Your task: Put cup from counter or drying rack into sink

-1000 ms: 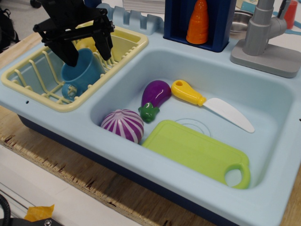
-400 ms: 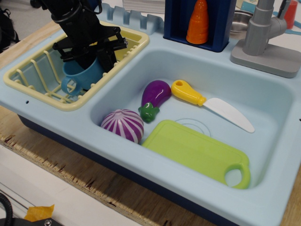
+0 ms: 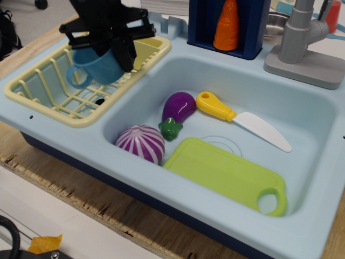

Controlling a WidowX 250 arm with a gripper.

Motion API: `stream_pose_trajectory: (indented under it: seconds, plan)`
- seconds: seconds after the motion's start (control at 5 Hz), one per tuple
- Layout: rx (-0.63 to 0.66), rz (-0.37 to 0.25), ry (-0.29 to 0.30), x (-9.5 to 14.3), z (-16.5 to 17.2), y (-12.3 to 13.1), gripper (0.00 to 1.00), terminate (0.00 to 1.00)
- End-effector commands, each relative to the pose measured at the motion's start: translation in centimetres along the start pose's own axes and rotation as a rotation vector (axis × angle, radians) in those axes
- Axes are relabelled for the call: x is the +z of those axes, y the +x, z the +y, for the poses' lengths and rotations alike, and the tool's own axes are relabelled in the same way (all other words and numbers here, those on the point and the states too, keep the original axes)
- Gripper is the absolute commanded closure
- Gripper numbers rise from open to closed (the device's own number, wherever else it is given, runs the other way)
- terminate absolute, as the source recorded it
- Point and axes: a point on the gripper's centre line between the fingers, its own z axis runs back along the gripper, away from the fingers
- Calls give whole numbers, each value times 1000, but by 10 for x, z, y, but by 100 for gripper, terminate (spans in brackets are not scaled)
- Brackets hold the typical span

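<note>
The blue cup (image 3: 98, 67) hangs in my black gripper (image 3: 110, 51), lifted clear of the pale yellow drying rack (image 3: 59, 100) at the left. Its loop handle points left toward the rack's middle. The gripper is shut on the cup's rim, one finger inside and one outside. The light-blue sink (image 3: 302, 116) lies to the right of the rack, with a round drain partly under the green board. The grey faucet (image 3: 302, 40) stands at the sink's back right corner.
In the sink lie a purple eggplant (image 3: 178, 110), a purple-white onion (image 3: 141, 143), a yellow-handled toy knife (image 3: 240, 120) and a green cutting board (image 3: 229, 175). An orange carrot (image 3: 227, 26) stands in a dark blue holder behind. The wooden table edge runs along the front.
The gripper closed on the cup in the rack and has lifted it up and slightly right, off the rack's bottom.
</note>
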Motion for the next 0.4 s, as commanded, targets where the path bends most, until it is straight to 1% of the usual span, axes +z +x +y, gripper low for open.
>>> stream_pose_trajectory:
  seconds: [0.0,0.2]
  plan:
    - [-113,-89,14,42,-33,0,100,0]
    - [-257,-29,-2,36,-69,-15,100,0]
